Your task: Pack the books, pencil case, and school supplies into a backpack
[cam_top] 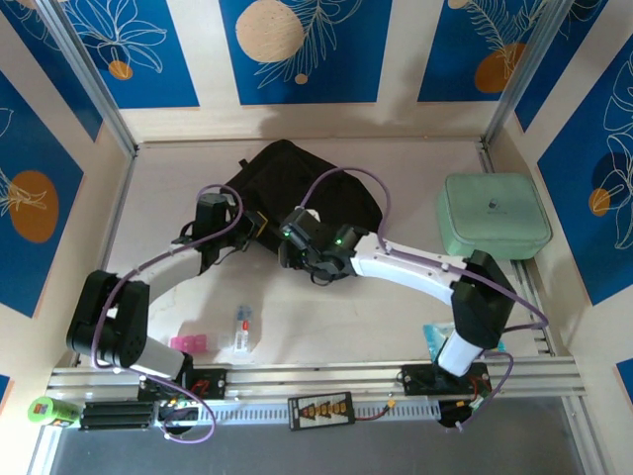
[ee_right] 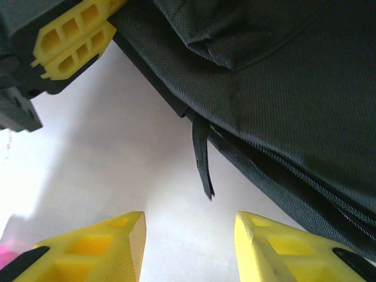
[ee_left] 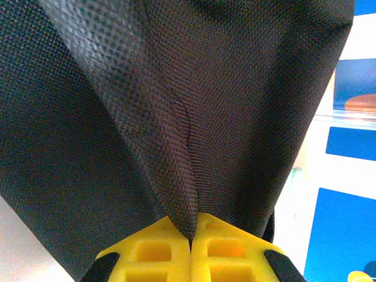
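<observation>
The black backpack [cam_top: 297,183] lies at the back middle of the table. My left gripper [cam_top: 255,226] is at its near left edge, and in the left wrist view the gripper [ee_left: 191,236] is shut on a pinched fold of the black backpack fabric [ee_left: 176,117]. My right gripper [cam_top: 293,247] sits just in front of the backpack's near edge. It stands open [ee_right: 188,235] over bare table, below a dangling black pull strap [ee_right: 201,158] of the backpack [ee_right: 282,70]. The left gripper's yellow fingers [ee_right: 73,35] show at that view's top left. The books are out of view.
A mint-green rounded case [cam_top: 495,216] sits at the right. Near the front edge lie a pink item [cam_top: 188,343], a small clear bottle [cam_top: 242,329] and a teal packet [cam_top: 435,339] partly under the right arm. Walls enclose the table [cam_top: 326,317].
</observation>
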### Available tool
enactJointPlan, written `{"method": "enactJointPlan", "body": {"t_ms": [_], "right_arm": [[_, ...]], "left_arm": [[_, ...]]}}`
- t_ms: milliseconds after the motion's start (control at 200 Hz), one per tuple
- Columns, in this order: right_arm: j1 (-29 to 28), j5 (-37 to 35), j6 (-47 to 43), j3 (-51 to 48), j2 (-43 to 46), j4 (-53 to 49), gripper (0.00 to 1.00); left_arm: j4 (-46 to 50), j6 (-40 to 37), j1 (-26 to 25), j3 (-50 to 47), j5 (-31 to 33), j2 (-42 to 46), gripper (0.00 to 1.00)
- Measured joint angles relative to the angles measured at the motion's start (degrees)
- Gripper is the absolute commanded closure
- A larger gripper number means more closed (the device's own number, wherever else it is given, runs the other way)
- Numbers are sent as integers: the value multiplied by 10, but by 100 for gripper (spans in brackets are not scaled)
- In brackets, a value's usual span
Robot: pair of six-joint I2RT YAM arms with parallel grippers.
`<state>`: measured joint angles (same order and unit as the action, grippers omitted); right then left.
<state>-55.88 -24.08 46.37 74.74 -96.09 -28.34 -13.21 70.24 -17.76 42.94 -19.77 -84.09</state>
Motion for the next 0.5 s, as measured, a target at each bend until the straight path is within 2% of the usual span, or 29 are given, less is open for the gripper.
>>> {"method": "enactJointPlan", "body": {"t_ms": [205,500], "right_arm": [[8,-16,-13,63,-63,-28,62],[16,-21,-14,101,-110,-61,67]], "left_arm": [[-6,0,0,0,-6,-1,100],[-9,0,0,0,-8,-1,100]]}}
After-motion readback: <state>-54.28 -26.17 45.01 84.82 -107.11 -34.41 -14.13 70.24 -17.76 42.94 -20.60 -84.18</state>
